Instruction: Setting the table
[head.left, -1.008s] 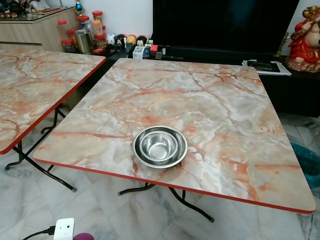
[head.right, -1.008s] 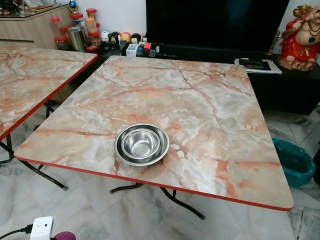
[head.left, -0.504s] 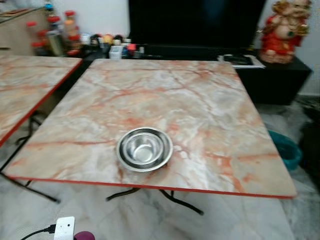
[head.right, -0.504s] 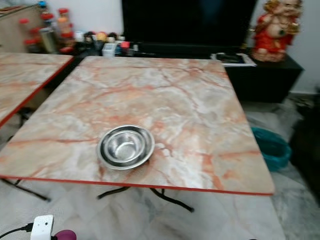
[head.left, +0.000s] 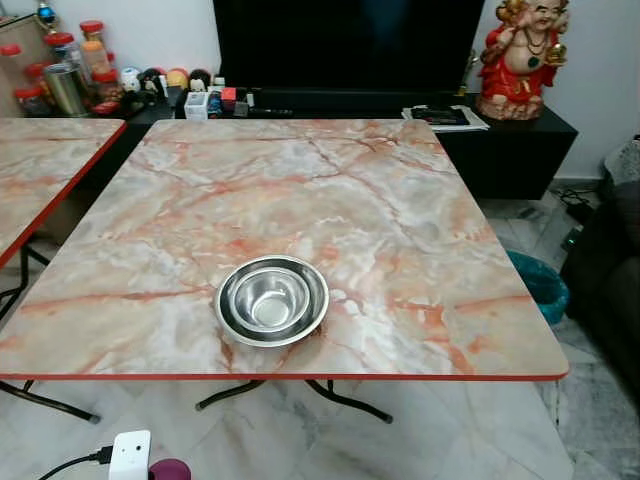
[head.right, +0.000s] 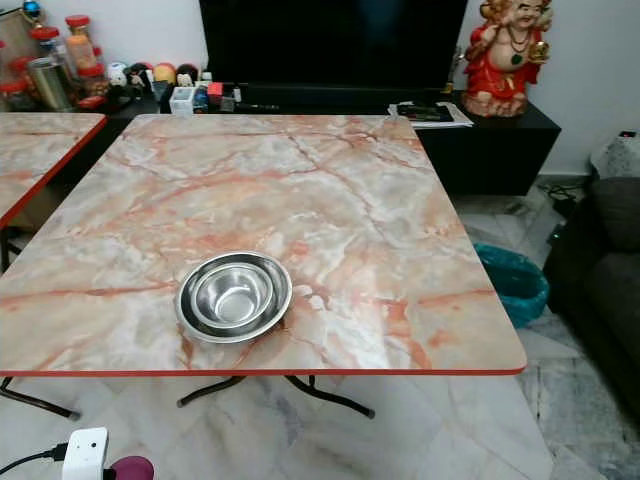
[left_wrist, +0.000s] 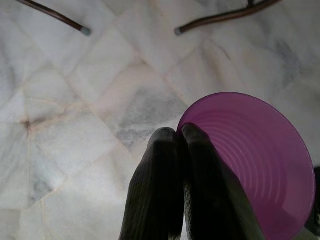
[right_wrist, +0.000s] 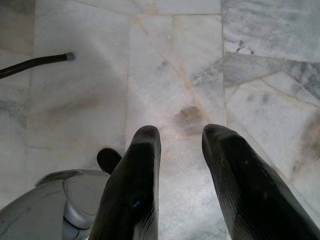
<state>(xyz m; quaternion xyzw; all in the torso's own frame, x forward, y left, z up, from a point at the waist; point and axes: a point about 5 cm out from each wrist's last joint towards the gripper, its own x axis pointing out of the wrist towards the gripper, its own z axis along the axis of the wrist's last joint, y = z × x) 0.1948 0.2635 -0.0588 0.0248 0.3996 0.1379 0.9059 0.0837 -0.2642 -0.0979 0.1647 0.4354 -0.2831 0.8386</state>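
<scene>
I'm looking down on the marble-patterned bench (head.left: 400, 200) with its red edge, and everything hangs off the nested steel bowls (head.left: 272, 300) sitting near the bench's front edge, a little toward my left. Beyond the bowls the top runs bare to the dark TV cabinet (head.left: 520, 150), and a teal bin (head.left: 540, 285) stands on the floor off to the right of them.

Down low, short of the bowls and under bench height, my left end effector (left_wrist: 180, 145) has its two fingers pinched on the rim of the purple cup (left_wrist: 250, 165) — one finger inside the wall, one outside. I judge that cup thin, light plastic, ribbed inside: it should flex under a hard squeeze and could pivot on a rim pinch, so I'd carry it gently and upright. A place just beside the bowls looks sensible.

The bowls look stiff, smooth and slippery — best taken by the rolled rim.

My right end effector (right_wrist: 180, 135) hangs over the floor tiles, fingers parted, holding nothing.
</scene>
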